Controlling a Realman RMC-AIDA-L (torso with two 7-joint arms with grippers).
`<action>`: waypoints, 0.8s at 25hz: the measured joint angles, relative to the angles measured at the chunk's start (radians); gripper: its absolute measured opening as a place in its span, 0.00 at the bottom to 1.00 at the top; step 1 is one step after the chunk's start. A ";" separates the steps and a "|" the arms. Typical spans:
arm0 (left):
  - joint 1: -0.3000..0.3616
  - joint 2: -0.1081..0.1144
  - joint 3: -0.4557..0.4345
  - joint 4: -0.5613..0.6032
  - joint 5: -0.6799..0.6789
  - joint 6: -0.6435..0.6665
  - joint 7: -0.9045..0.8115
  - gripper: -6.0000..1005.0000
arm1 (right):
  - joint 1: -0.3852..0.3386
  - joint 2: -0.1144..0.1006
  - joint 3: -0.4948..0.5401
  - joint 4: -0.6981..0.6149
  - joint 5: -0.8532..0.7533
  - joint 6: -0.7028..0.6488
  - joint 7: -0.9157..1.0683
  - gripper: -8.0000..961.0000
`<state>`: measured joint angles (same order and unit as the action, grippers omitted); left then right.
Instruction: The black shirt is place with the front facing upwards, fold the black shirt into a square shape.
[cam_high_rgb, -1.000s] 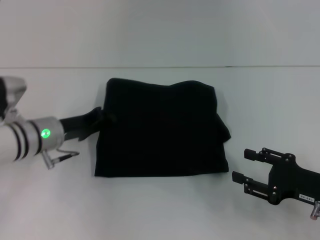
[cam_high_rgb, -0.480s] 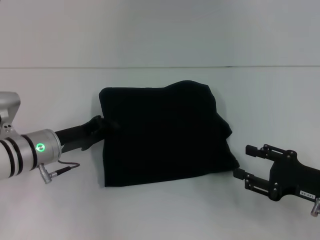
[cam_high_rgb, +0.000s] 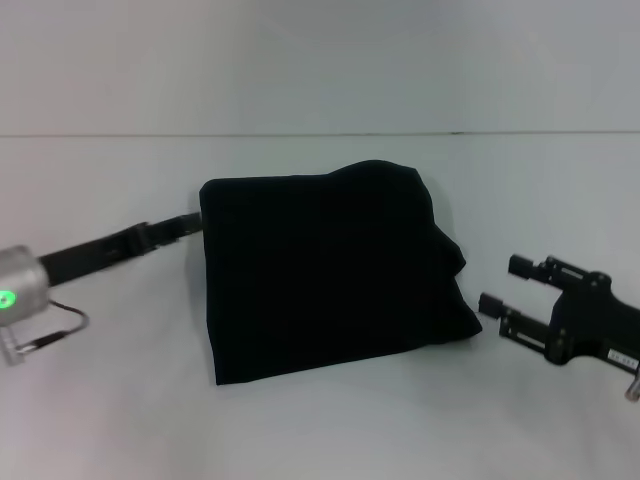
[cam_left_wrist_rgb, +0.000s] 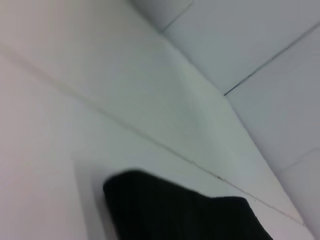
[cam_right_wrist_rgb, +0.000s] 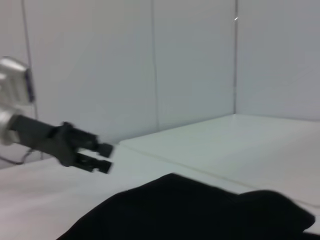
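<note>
Pulling back now, my left gripper (cam_high_rgb: 190, 222) has let go of the shirt's left edge and sits just beside it, while my right gripper (cam_high_rgb: 505, 298) has moved up and away from the lower right corner. On the white table (cam_high_rgb: 320, 420) I count one black shirt (cam_high_rgb: 325, 265), folded into a rough square at the centre, its right side lumpy and bulging. Two grippers are in sight, both empty. My right one has its fingers spread wide, just clear of the cloth. My left one shows a narrow gap between its fingers in the right wrist view (cam_right_wrist_rgb: 102, 157), holding nothing.
</note>
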<state>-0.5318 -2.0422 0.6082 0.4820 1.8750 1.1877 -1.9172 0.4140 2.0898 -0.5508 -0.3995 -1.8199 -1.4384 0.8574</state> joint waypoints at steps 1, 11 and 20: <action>0.013 0.003 -0.002 0.023 -0.001 0.019 0.037 0.49 | 0.004 0.001 0.012 0.001 0.000 0.001 0.000 0.72; 0.131 -0.046 -0.001 0.161 0.018 0.431 0.682 0.85 | 0.025 0.006 0.022 0.085 -0.006 0.025 -0.181 0.72; 0.218 -0.089 0.007 0.152 0.079 0.402 0.841 0.95 | -0.044 0.005 0.029 0.141 -0.004 0.070 -0.247 0.73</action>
<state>-0.3143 -2.1310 0.6156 0.6342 1.9544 1.5895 -1.0762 0.3695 2.0950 -0.5213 -0.2581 -1.8234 -1.3680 0.6101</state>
